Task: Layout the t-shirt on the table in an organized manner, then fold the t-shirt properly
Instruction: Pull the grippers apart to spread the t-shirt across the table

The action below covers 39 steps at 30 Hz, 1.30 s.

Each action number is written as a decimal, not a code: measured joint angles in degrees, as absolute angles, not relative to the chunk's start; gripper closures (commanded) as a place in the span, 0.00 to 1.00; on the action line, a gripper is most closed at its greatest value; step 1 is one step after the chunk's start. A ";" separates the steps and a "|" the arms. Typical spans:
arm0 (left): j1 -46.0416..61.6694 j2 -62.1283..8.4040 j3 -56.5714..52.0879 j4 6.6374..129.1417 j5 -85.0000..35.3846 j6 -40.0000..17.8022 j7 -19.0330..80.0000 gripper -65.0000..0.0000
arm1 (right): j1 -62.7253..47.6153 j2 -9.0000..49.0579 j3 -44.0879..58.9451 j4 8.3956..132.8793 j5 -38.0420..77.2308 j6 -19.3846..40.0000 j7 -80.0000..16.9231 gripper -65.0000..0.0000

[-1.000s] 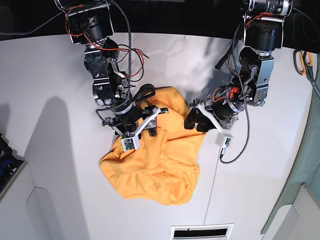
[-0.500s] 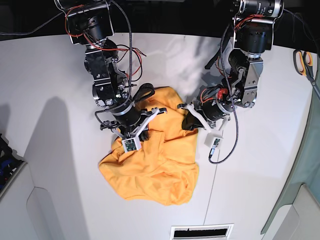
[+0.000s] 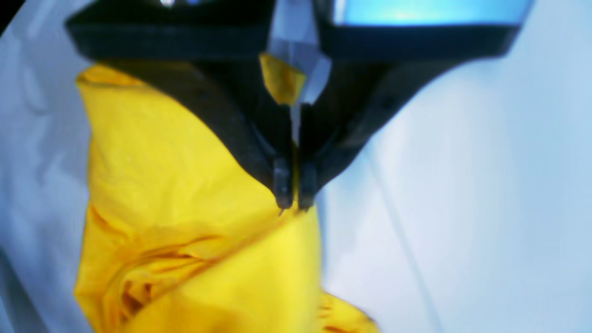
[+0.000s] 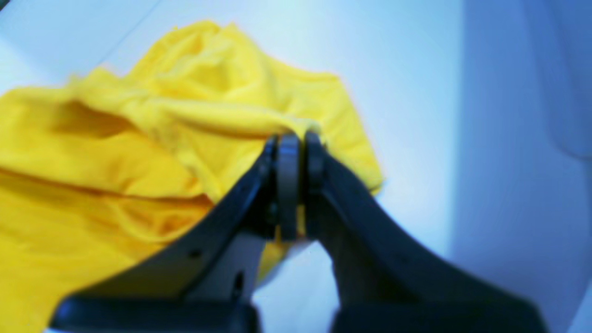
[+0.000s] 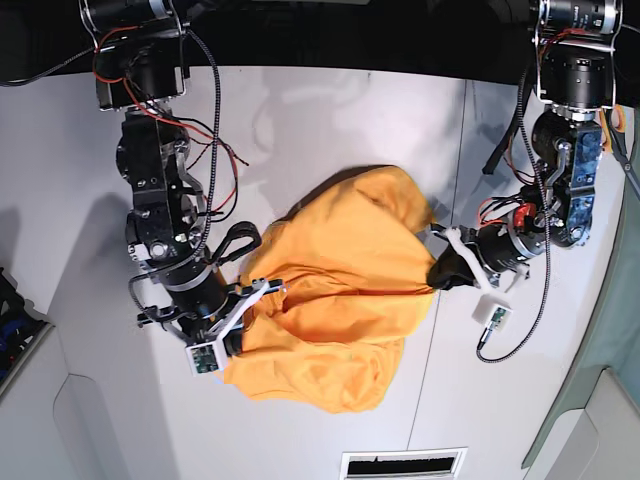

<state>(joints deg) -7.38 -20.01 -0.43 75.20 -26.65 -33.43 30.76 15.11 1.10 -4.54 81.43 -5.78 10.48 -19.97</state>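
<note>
Looking at the biggest thing first: the table (image 5: 330,120) is a wide white top with loads of bare room on all sides of the cloth, and a thin dark seam running down it near my left arm. Its far edge meets a dark background, and a grey-green panel (image 5: 610,340) cuts in at one side.

Then the t-shirt (image 5: 330,300), orange-yellow, bunched in the middle of the table and pulled taut between my two grippers, so a straight crease runs across it. Its lower part sags in a rumpled heap. I can't make out sleeves, collar or any lettering, the folds hide all that.

My right gripper (image 5: 238,322) has its fingers pressed together on one edge of the shirt, and the right wrist view shows cloth squeezed between the tips. My left gripper (image 5: 443,272) is likewise pinched on the opposite edge, with a bit of yellow caught between the fingers in the left wrist view. Both wrist views are pretty blurry, so exactly which part of the garment I've got is anyone's guess.

Smallest bit: scissors (image 5: 622,125) with orange handles, half hidden behind my left arm at the table's edge.
</note>
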 measured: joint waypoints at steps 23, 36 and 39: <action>1.45 -27.14 0.08 89.10 -59.61 -40.25 51.77 1.00 | -1.43 11.11 16.86 84.60 3.11 15.07 -21.06 1.00; 11.31 -26.48 0.99 96.88 -53.39 -40.03 51.96 1.00 | -13.67 11.09 29.41 88.20 9.67 15.70 -20.97 1.00; 11.79 -26.96 0.54 96.84 -53.89 -39.68 52.10 0.87 | -15.75 12.38 30.96 88.25 13.58 15.00 -20.62 1.00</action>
<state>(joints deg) 11.79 -26.96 0.54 96.84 -53.89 -39.68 52.10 -15.75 12.38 30.96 88.25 13.58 15.00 -20.62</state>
